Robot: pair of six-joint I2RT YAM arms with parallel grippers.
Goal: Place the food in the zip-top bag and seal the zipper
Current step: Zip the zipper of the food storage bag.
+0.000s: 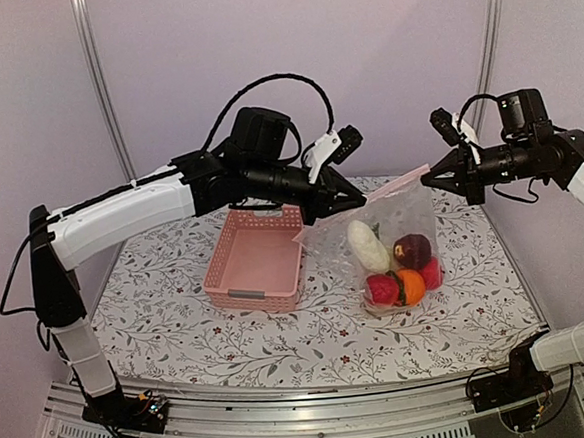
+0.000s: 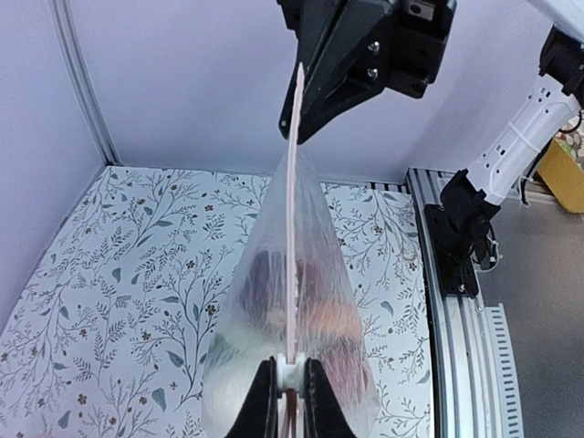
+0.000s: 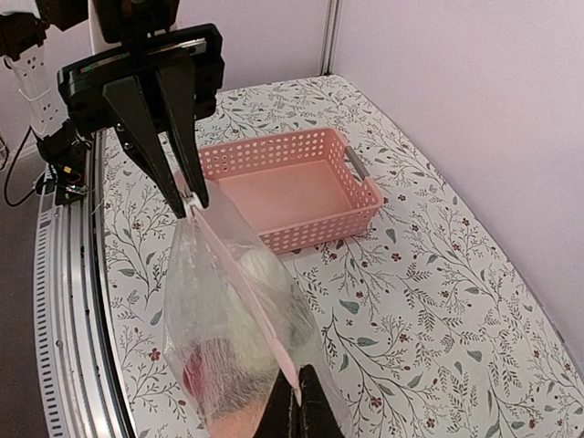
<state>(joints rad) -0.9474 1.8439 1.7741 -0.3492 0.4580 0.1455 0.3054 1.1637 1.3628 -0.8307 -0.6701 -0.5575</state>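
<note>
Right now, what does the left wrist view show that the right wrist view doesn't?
Only left wrist: the right gripper from outside, shut on the thin pale pink zipper strip, which is seen edge-on; also the right arm's black base.
Only right wrist: the pink lattice basket, and the left gripper from outside, pinching the strip's white slider.
Both: the large clear plastic bag hanging between the grippers, toy food inside, and the floral tablecloth.
</note>
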